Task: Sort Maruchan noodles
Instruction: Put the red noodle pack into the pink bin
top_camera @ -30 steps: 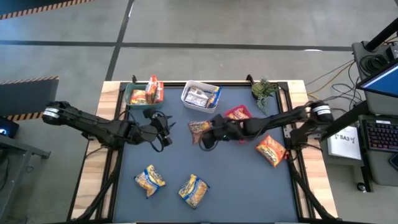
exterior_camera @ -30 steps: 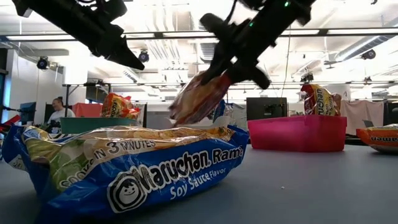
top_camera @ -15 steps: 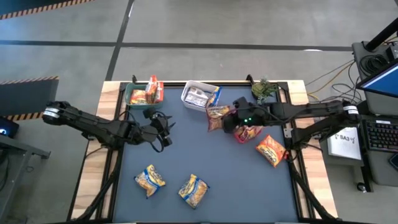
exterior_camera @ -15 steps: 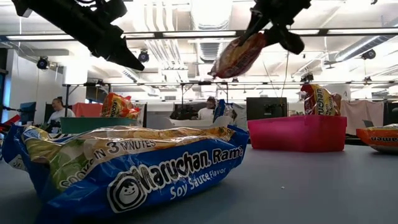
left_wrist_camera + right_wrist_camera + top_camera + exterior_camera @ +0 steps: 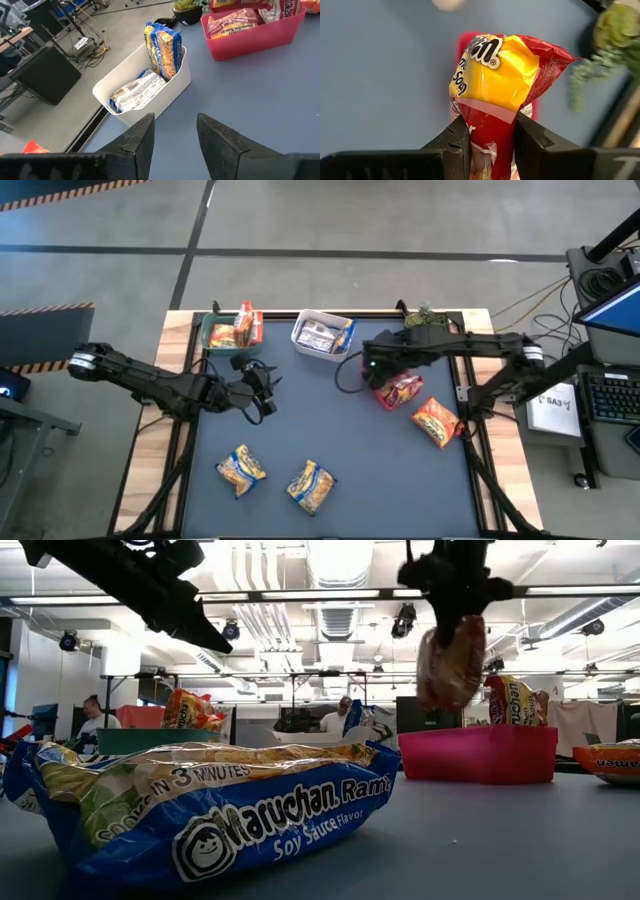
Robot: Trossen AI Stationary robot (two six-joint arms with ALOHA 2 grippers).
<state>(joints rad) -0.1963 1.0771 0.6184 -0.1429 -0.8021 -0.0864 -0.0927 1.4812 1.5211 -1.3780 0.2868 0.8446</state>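
My right gripper (image 5: 370, 366) is shut on a yellow-and-red Maruchan noodle packet (image 5: 449, 662), high over the red bin (image 5: 402, 392), which holds other packets. My left gripper (image 5: 264, 393) hovers open at the table's left middle with nothing between its fingers (image 5: 142, 140). Two loose packets (image 5: 240, 468) (image 5: 311, 485) lie flat on the mat near the front. A third (image 5: 436, 421) lies at the right. One of the near ones fills the low view's foreground (image 5: 220, 810). My right gripper pinches the packet's red end (image 5: 490, 131) between its two fingers (image 5: 456, 145). The fingers come from above, pointing steeply down. The packet hangs below them, its yellow part (image 5: 495, 75) lowest, lifted clear above the red bin.
A green bin (image 5: 228, 331) with orange packets and a white bin (image 5: 322, 336) with silver and blue packets stand along the far edge. A small plant (image 5: 425, 323) sits at the far right corner. People show in the room beyond the table.
My right gripper has risen and gone toward the table's right and far edges, from the middle of the mat to above the red bin. It has tipped from a shallow slant to pointing steeply down. The packet has gone with it and now hangs below the fingers.
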